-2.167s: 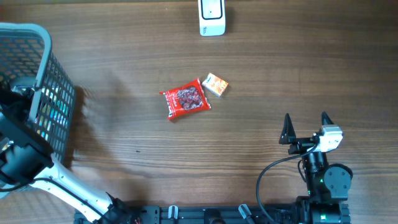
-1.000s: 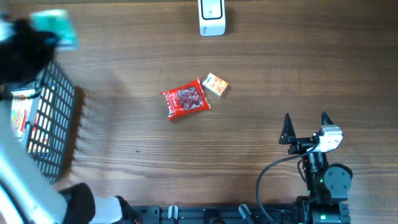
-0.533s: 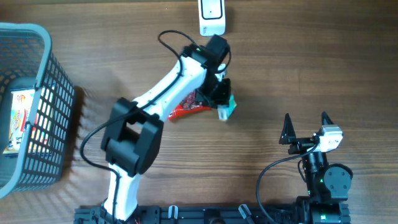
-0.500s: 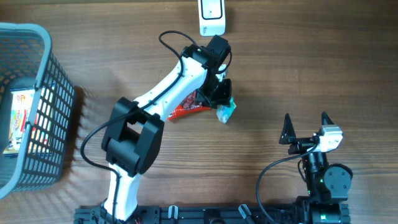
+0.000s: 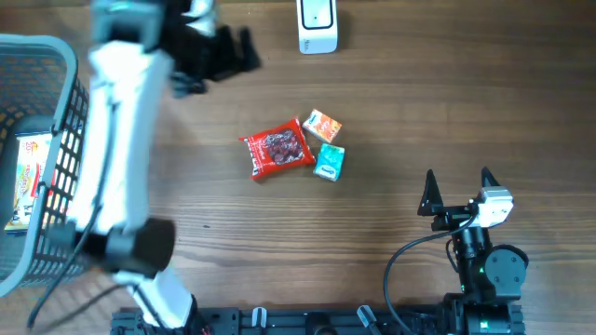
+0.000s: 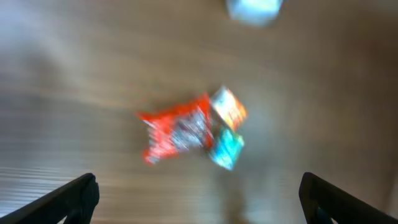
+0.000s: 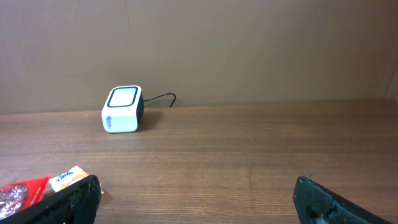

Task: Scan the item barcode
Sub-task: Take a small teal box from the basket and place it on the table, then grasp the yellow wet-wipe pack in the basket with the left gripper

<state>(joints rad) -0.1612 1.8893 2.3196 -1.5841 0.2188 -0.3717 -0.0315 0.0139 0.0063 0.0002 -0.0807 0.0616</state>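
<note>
Since the view half a second earlier, the left claw (image 6: 198, 186) has let go of the teal packet (image 5: 329, 161) and swung away toward the far left of the table (image 5: 186, 205). Its jaws stand wide apart with nothing between them. Its arm is blurred in the overhead view, which we read as fast travel.

Below the claw, in the wrist view, we see three items lying together. The teal packet rests flat, touching or just beside the red packet (image 5: 277, 149), with the orange box (image 5: 323, 126) just beyond it. We judge this cluster to be a set-down spot. It lies near the scanner (image 5: 317, 26) at the far edge, so each item ends up a short way from the scanner's window.

Farther out on the left stands the basket (image 5: 88, 140), with at least one more packet inside. The arm's heading suggests a return there for the next item.

The right claw (image 5: 457, 177) hangs open and empty near the front edge, well apart from the items. It faces the scanner and leaves the working area free.
</note>
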